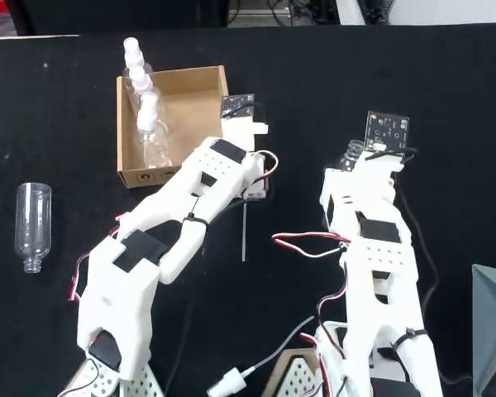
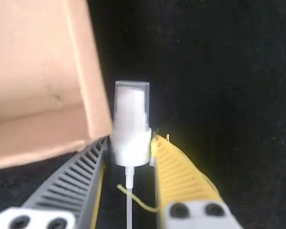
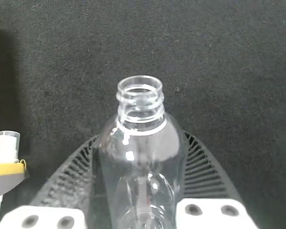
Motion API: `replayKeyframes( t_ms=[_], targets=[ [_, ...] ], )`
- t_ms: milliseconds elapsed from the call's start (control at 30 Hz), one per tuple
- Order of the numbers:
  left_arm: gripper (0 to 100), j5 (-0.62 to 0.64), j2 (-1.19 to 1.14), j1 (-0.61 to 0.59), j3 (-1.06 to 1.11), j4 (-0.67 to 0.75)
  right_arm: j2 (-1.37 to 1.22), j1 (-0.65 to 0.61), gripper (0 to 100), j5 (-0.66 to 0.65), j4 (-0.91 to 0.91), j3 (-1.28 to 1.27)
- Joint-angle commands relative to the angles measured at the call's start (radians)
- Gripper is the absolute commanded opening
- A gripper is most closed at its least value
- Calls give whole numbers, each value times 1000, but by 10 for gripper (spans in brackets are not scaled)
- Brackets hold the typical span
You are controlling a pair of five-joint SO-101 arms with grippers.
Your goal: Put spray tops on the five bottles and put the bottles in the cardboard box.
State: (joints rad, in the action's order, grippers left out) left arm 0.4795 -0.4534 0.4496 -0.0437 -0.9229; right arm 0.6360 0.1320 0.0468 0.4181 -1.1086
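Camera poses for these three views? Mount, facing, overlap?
High view: fixed overhead, looking down at the table; left arm, right arm, cardboard box show.
Left wrist view: on the left wrist, facing along left fingers holding the spray top beside the box.
Right wrist view: on the right wrist, facing along right fingers holding an uncapped bottle.
Shared: both wrist views show the spray top.

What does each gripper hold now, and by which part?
The left gripper holds a spray top by its white collar. The right gripper holds an open bottle by its body, below the neck.
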Motion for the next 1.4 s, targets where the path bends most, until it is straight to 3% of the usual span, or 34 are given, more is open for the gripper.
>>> replayKeyframes(
  t_ms=[0,100,333,500,700,1367],
  targets=[
    [56,-6,25,-15,-58,-77,47,23,118,3,-29,10],
    [59,-25,25,-13,-59,-133,45,23,118,3,-46,7],
    [59,-284,26,-10,-59,-226,45,23,117,-32,-83,-15],
    [66,-296,26,-10,-70,-275,45,23,117,-37,-83,-15],
    [217,-290,15,-13,-176,-439,45,23,117,-37,-83,-15],
    [191,-348,3,-13,-260,-470,45,23,117,-37,-83,-15]
  ],
)
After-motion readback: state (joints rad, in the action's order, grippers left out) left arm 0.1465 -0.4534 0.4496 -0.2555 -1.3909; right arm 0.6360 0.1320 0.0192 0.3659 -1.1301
